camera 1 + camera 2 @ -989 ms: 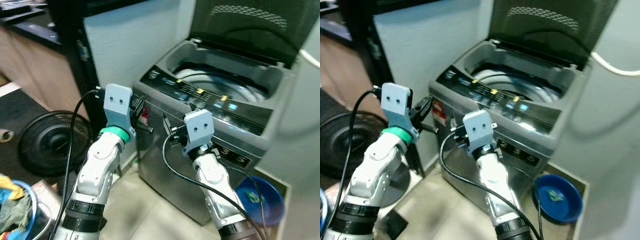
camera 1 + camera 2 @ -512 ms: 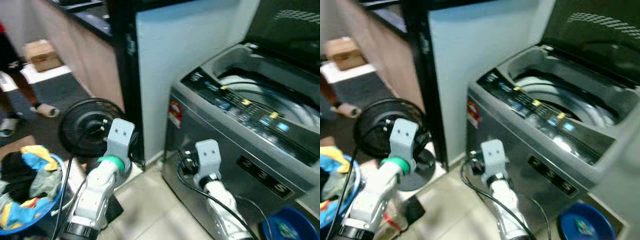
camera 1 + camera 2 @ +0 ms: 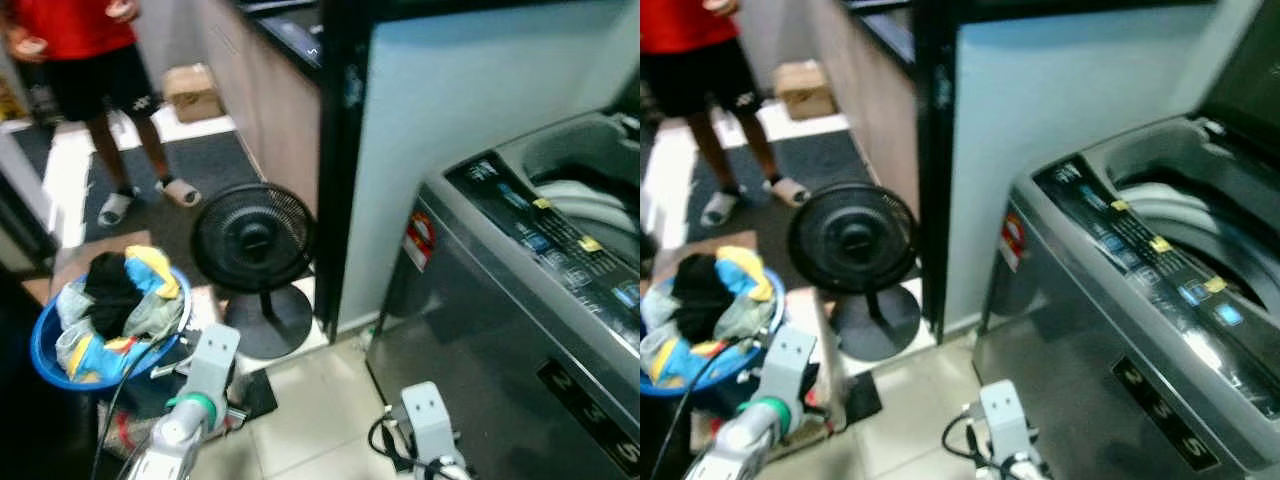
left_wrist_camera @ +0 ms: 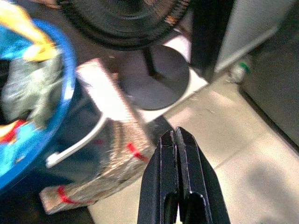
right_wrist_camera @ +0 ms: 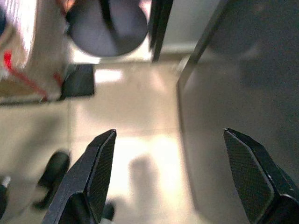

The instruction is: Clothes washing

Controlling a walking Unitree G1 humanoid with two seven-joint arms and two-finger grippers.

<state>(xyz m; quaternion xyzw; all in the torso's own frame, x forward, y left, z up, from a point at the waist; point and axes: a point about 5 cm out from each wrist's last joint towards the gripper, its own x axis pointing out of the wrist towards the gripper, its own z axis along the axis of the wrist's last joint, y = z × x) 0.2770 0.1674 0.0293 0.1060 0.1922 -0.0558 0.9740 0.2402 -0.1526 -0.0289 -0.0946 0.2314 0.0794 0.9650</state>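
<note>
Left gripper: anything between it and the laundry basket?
Nothing visible. The left gripper, shut, hangs over the tiles just right of the blue basket; a wrapped box lies under the basket, the fan stands further back.

Glossy grey metal washing machine (image 3: pixel 520 300) at right; blue plastic basket (image 3: pixel 60 355) of crumpled cloth at lower left; smooth pale floor tiles (image 3: pixel 320 420).

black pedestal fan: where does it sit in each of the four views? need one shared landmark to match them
Left eye: black pedestal fan stands upper centre, right of the blue laundry basket.
Right eye: fan left of centre.
Left wrist: fan grille at the top edge, round base below it.
Right wrist: round base alone, at the top edge.
Shared landmark: the fan's round base.
</note>
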